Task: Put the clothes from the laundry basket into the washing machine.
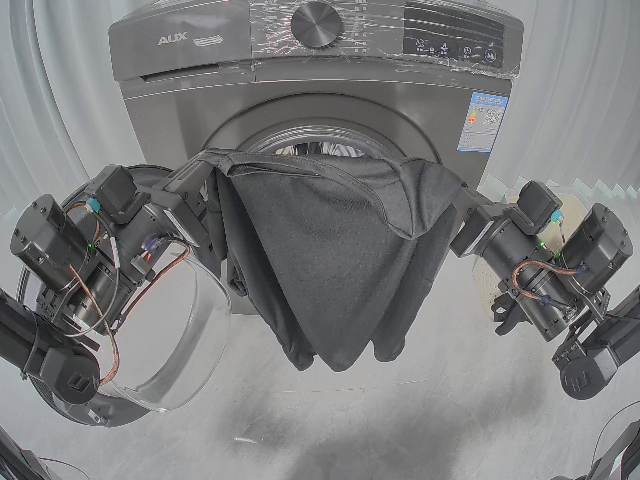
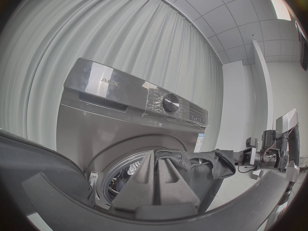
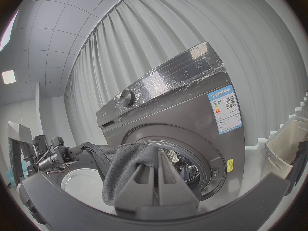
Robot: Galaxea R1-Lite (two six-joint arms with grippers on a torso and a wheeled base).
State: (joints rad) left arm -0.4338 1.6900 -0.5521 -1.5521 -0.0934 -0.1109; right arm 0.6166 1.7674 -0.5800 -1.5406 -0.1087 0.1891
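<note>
With left claw (image 1: 199, 163) and right claw (image 1: 461, 200) each pinching the shirt (image 1: 320, 255), stretched just before the washer (image 1: 193, 108) mouth; best advance both level, lifting hanging hem past rim; avoid door (image 1: 187, 341) near left; basket (image 3: 282, 145) right.

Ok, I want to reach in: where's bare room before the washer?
Bare floor under the hanging garment, between the open door and the right arm. Crowded at the drum mouth: garment stretched between left claw and right claw.
</note>
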